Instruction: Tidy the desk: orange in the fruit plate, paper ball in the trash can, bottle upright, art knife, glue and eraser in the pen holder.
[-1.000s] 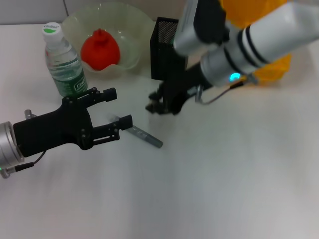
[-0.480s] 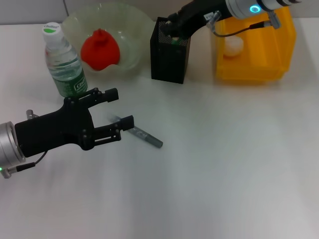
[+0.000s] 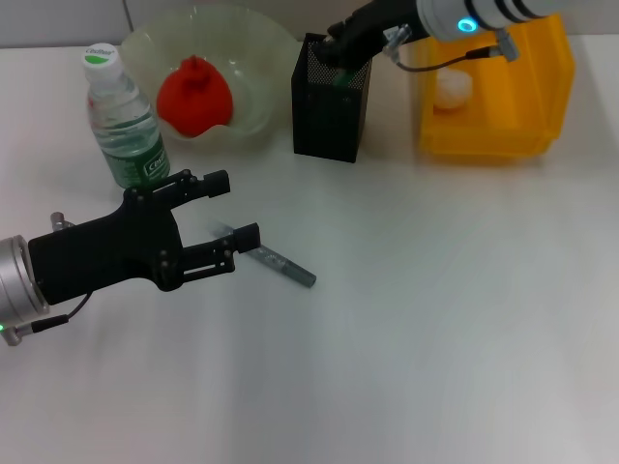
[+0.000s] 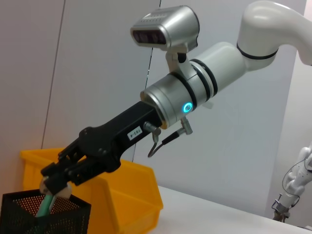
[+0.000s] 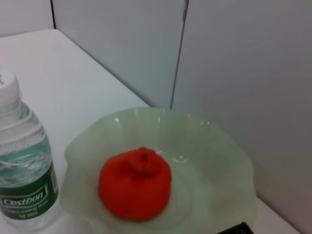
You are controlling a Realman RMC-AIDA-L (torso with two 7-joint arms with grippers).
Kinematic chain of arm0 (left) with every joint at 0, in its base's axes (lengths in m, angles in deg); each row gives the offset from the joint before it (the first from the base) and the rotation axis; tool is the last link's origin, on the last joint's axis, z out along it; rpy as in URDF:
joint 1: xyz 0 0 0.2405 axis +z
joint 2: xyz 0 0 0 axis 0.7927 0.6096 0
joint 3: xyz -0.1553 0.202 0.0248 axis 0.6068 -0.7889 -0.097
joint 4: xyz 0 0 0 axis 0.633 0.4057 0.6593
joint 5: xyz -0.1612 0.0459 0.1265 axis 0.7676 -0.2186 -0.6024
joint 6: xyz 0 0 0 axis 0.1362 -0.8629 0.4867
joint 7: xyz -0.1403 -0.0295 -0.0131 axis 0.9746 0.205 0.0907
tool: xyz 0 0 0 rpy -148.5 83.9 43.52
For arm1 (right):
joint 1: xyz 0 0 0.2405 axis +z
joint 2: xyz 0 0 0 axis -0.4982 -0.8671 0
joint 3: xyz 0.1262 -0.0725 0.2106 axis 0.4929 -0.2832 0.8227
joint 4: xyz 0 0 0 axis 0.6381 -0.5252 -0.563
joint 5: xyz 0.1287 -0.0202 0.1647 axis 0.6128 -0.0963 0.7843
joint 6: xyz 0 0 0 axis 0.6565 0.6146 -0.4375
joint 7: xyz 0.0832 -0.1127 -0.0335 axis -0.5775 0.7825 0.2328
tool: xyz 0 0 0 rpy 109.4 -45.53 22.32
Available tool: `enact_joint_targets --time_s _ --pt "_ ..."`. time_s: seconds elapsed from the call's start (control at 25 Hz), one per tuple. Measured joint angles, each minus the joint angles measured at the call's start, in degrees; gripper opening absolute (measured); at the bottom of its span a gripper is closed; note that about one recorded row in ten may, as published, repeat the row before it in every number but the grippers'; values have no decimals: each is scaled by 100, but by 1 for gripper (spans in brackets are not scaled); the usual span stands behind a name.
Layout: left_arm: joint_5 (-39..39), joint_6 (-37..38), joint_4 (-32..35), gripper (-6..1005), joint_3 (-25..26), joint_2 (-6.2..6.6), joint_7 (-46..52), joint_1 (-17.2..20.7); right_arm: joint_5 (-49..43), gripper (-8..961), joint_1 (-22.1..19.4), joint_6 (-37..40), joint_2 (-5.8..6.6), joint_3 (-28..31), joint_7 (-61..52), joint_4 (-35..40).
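Since the art knife lies flat on the desk just beside the left gripper, whose jaws stand wide open w/ nothing held, we judge it light, stiff, thin; best pinched across the handle mid-length. The right gripper sits at the pen holder rim, closed on a green stick, prob. glue; bottle upright; orange in plate.

The left end effector is matte black with two thin fingers, fixed on a silver wrist ring with a thin black cable. The right end effector is also black; its arm is white with black bands, a cyan light ring and a grey cable.
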Motion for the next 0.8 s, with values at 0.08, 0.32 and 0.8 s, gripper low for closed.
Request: enact_joint_targets --time_s 0.08,0.32,0.8 --pt "0 0 3 811 0 0 1 0 1 263 85 -73 -8 -17 15 -166" --pt "0 0 11 811 -7 0 2 0 -2 266 162 -179 -12 -63 18 -340" --pt "-2 14 36 811 -39 5 6 -3 534 552 -301 257 -12 -50 18 476"
